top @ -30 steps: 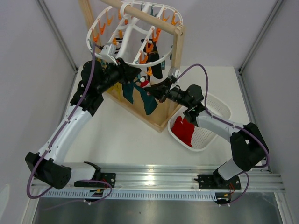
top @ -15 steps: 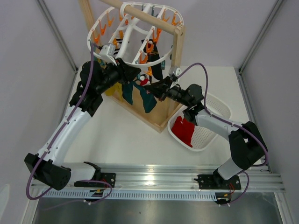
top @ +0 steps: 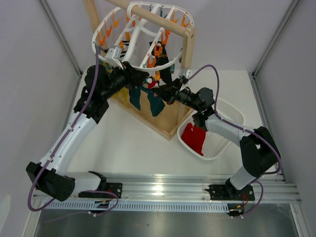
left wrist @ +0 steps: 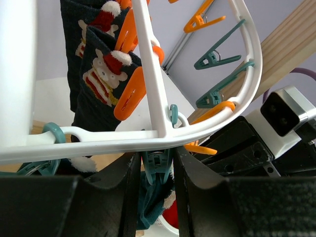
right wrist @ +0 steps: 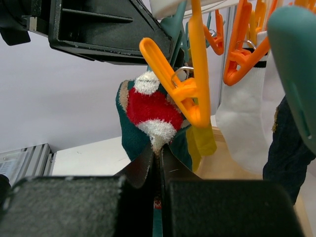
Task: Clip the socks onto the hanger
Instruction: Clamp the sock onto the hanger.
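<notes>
The white oval hanger (top: 143, 37) hangs from the wooden rack with orange and teal pegs. My left gripper (top: 142, 81) is under its ring (left wrist: 148, 138), its jaws closed on the handles of a teal peg (left wrist: 158, 165). My right gripper (top: 162, 92) is shut on a teal sock (top: 156, 106) with a red and white fluffy patch (right wrist: 148, 111), and holds its top edge up just below that peg. The sock's body shows under the peg in the left wrist view (left wrist: 150, 207). Navy Santa socks (left wrist: 98, 74), a white sock (right wrist: 242, 118) and a yellow sock (right wrist: 202, 140) hang clipped nearby.
The light wooden rack frame (top: 186, 54) stands behind and beside both grippers. A white perforated basket (top: 232, 116) at the right holds a red sock (top: 196, 139). An orange peg (right wrist: 192, 84) dangles just above my right fingers. The two grippers are almost touching.
My right gripper has moved a little up and left with the teal sock, closer to the left gripper and its teal peg. The left arm has barely shifted.
</notes>
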